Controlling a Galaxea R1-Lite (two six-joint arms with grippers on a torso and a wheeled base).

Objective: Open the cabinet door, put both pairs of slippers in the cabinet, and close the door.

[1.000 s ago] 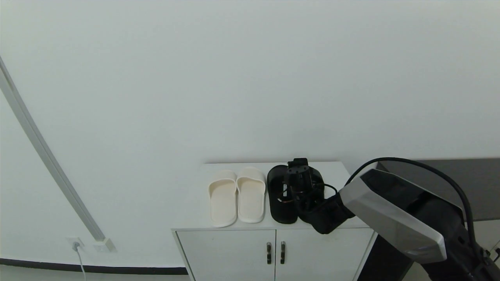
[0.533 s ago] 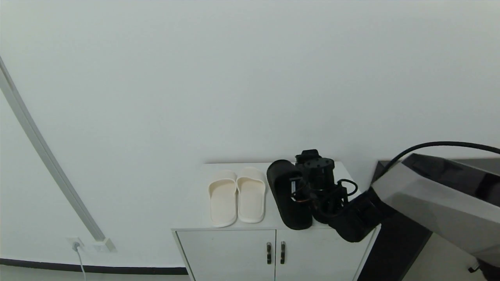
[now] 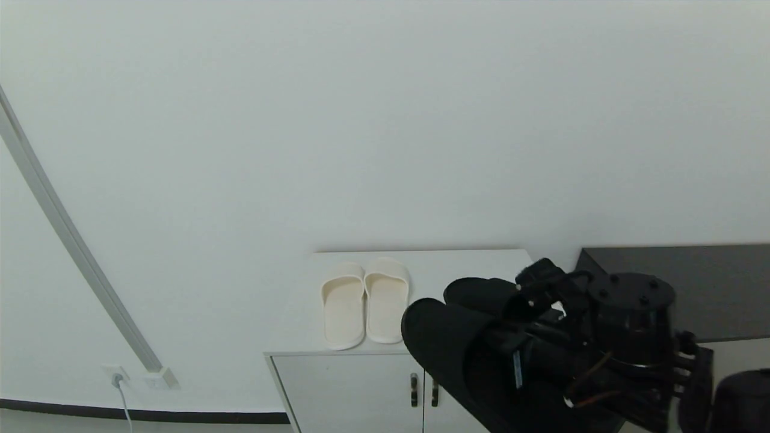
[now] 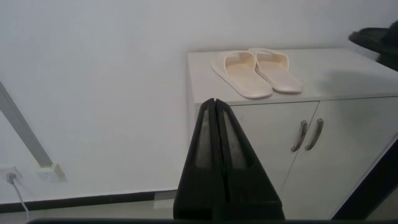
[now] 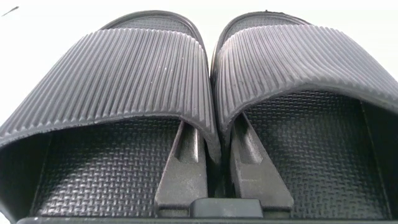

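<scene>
A white cabinet stands against the wall, both doors shut, their two dark handles side by side at the middle. A pair of cream slippers lies on its top, left of centre. My right gripper is shut on the pair of black slippers, one finger inside each, pinching their inner walls together. The pair hangs in the air before the cabinet's right door. My left gripper is shut and empty, low and left of the cabinet, which it faces. The cream slippers and handles lie beyond it.
A dark tabletop adjoins the cabinet on the right. A grey conduit runs slantwise down the wall to a socket with a plugged cable at lower left. The floor left of the cabinet is bare.
The right gripper has lifted the black slippers off the cabinet top and drawn them back toward the camera, down and to the right. The cream slippers have not moved.
</scene>
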